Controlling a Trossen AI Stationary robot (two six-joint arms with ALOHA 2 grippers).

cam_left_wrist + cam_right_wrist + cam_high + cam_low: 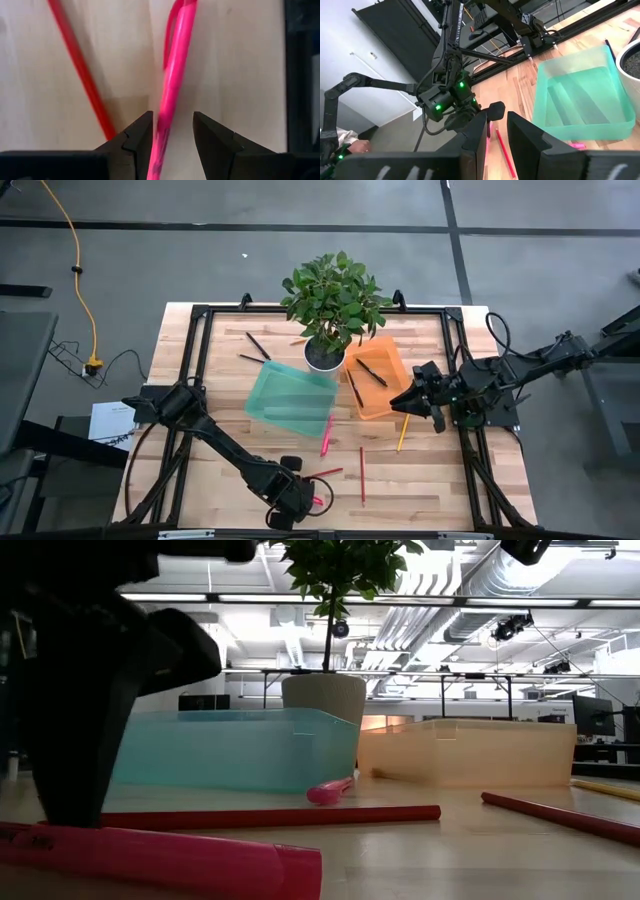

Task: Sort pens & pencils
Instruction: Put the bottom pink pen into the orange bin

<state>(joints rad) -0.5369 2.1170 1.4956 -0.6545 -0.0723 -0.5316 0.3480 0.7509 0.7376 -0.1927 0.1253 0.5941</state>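
My left gripper (172, 120) is open, low over the table's near edge (297, 498). Its fingers stand on either side of a bright pink pen (172, 75) that lies flat on the wood; I see no touch. A thin red pencil (80, 70) lies beside that pen. A second pink pen (327, 435), two red pencils (362, 475) (325, 473) and a yellow pencil (402, 435) lie loose on the table. Two black pens (372, 372) lie in the orange bin (390, 360); two more (256, 350) lie left of the plant. My right gripper (408, 402) is open with a narrow gap and holds nothing, at the orange bin's right side.
A green bin (292, 400) sits mid-table, with the orange bin to its right. A potted plant (330, 310) stands behind them near the far edge. A black frame (200, 310) borders the tabletop. Bare wood shows between the bins and the near edge.
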